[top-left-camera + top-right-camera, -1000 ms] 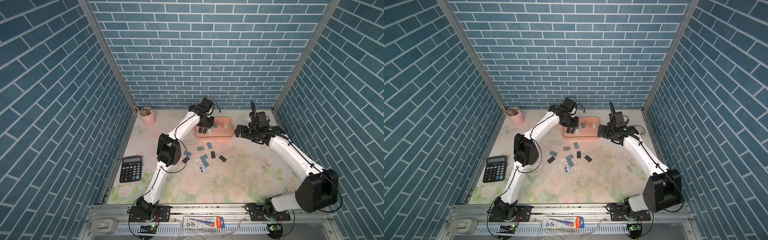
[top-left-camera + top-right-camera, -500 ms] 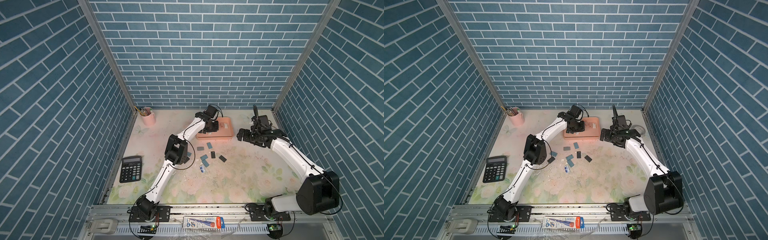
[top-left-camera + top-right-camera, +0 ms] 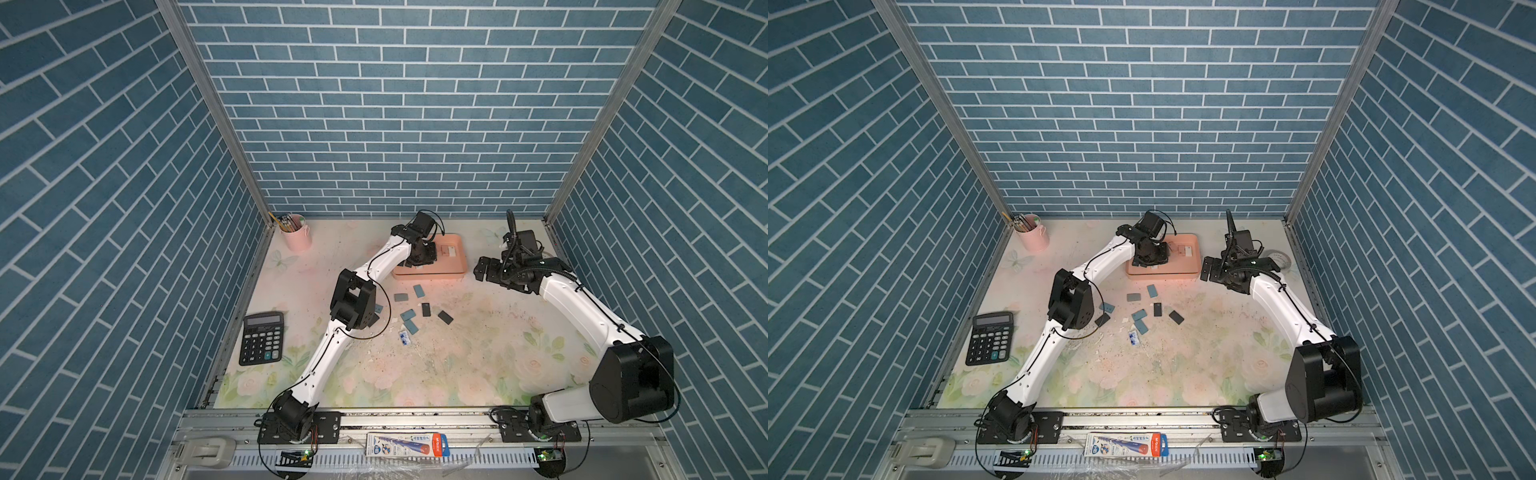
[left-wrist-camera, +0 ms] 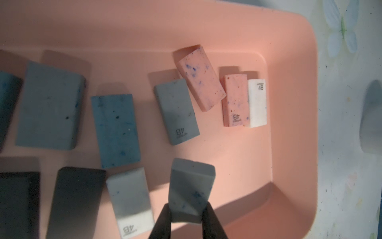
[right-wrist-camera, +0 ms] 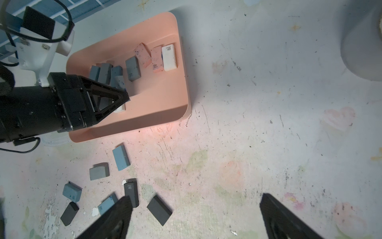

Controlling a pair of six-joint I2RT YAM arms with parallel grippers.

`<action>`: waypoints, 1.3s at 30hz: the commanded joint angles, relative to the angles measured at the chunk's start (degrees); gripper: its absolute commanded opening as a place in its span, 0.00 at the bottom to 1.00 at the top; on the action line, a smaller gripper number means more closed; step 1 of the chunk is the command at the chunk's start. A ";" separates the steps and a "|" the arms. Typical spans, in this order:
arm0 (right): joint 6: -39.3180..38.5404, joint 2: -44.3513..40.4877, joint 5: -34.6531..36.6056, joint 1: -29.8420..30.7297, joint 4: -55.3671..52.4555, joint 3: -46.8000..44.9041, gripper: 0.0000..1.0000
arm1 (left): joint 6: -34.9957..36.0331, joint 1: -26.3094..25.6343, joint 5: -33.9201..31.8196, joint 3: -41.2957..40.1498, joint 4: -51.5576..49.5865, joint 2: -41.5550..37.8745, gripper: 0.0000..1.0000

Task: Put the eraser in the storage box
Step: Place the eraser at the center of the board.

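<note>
Left jaws are seen closed on one end of a grey eraser [image 4: 191, 186] flecked with blue. The eraser is held tilted over the floor of the storage box [image 4: 310, 103], inside the rim and near one rounded corner; whether it touches the floor cannot be told.

Other erasers [image 4: 176, 111] are noted lying flat in the storage box: grey, blue, two pink, two white, and dark ones toward the end away from that corner.

The left arm [image 3: 386, 257] is seen reaching over the storage box [image 3: 436, 274] in both top views.

Right jaws are held spread wide with nothing between them, over bare tabletop [image 5: 227, 144] just beside the storage box, on its right.

Loose erasers [image 3: 418, 291], blue, grey and black, are scattered on the tabletop just in front of the storage box. A pencil cup [image 3: 296, 235] is recorded well to the left of the storage box, by the back wall; a calculator [image 3: 262, 337] lies further forward on that same side.
</note>
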 commanded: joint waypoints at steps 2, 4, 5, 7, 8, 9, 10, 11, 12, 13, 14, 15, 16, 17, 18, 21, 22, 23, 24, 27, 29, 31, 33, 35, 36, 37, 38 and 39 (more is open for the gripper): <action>1.27 -0.04 -0.36 -0.30 0.46 0.18 0.99 | -0.19 -0.52 -0.79 -1.66 -1.14 0.17 0.26; 1.45 -0.42 -0.37 -0.30 0.54 -0.14 0.99 | -0.34 -0.61 -0.73 -1.66 -0.93 0.36 0.27; 1.51 -0.63 -0.34 -0.30 0.52 -0.37 0.99 | -0.43 -0.60 -0.60 -1.65 -0.84 0.50 0.27; 1.54 -1.07 -0.33 -0.30 0.54 -0.67 0.99 | -0.65 -0.56 -0.54 -1.57 -0.75 0.75 0.27; 1.54 -1.25 -0.32 -0.26 0.45 -0.80 0.99 | -0.69 -0.56 -0.57 -1.57 -0.64 0.77 0.28; 1.54 -1.38 -0.32 -0.30 0.45 -0.87 0.99 | -0.87 -0.61 -0.36 -1.57 -0.59 0.77 0.30; 1.55 -1.44 -0.34 -0.32 0.46 -0.92 0.99 | -0.96 -0.69 -0.17 -1.56 -0.57 0.85 0.31; 1.54 -1.53 -0.39 -0.35 0.40 -0.92 0.99 | -1.00 -0.67 -0.13 -1.48 -0.49 0.75 0.33; 1.52 -1.53 -0.39 -0.32 0.46 -0.92 0.99 | -1.00 -0.71 -0.09 -1.50 -0.56 0.76 0.34; 1.61 -1.53 -0.32 -0.27 0.54 -0.91 0.99 | -1.00 -0.65 -0.17 -1.49 -0.57 0.77 0.35; 1.62 -1.61 -0.40 -0.33 0.54 -0.83 0.99 | -1.00 -0.72 -0.24 -1.48 -0.64 0.75 0.36; 1.71 -1.62 -0.38 -0.32 0.56 -0.74 0.99 | -1.00 -0.67 -0.22 -1.45 -0.66 0.77 0.37; 1.71 -1.71 -0.33 -0.38 0.63 -0.66 0.99 | -0.91 -0.65 -0.30 -1.46 -0.58 0.78 0.37; 1.71 -1.79 -0.35 -0.32 0.63 -0.74 0.99 | -0.92 -0.65 -0.17 -1.48 -0.51 0.67 0.37; 1.71 -1.86 -0.35 -0.39 0.53 -0.69 0.99 | -0.99 -0.65 -0.10 -1.40 -0.48 0.71 0.38; 1.62 -1.97 -0.40 -0.34 0.28 -0.67 0.99 | -1.05 -0.71 -0.06 -0.66 -0.66 0.21 0.38; 1.54 -2.06 -0.32 -0.30 0.17 -0.69 0.99 | -1.09 -0.66 0.07 -0.25 -0.79 0.00 0.39; 1.37 -1.99 -0.33 -0.30 0.06 -0.59 0.99 | -1.13 -0.67 0.41 0.08 -0.83 -0.48 0.39; 1.04 -1.86 -0.35 -0.36 0.02 -0.39 0.99 | -1.25 -0.71 0.78 0.48 -0.83 -1.12 0.41; -0.19 -0.87 0.48 -0.30 -0.74 0.35 0.99 | -1.36 -0.91 1.51 0.80 -0.23 -4.08 0.46; -1.14 -0.31 0.40 -0.23 -0.67 0.34 0.99 | -1.26 -1.00 1.69 0.75 0.04 -6.47 0.50; -2.10 -0.26 0.32 0.04 -0.06 -0.28 0.98 | -1.05 -1.09 1.76 0.26 0.16 -9.19 0.52; -3.45 -0.09 0.40 0.76 0.44 -1.16 0.97 | -0.73 -1.10 1.80 -0.93 0.31 -12.40 0.56; -4.96 0.20 0.26 1.78 0.56 -1.76 0.95 | -0.07 -1.00 1.65 -2.55 0.13 -15.57 0.58; -5.83 0.36 0.23 2.63 0.82 -2.21 0.95 | 0.37 -0.94 1.66 -3.92 0.05 -17.44 0.60; -6.57 0.47 0.33 3.50 1.13 -2.68 0.95 | 0.85 -0.92 1.48 -5.17 -0.02 -19.02 0.62; -7.38 0.79 0.55 4.69 1.65 -3.13 0.94 | 1.48 -0.85 1.28 -6.89 -0.07 -21.24 0.65; -8.36 1.22 0.66 6.01 2.21 -3.71 0.93 | 2.01 -0.70 1.22 -9.15 0.02 -23.55 0.67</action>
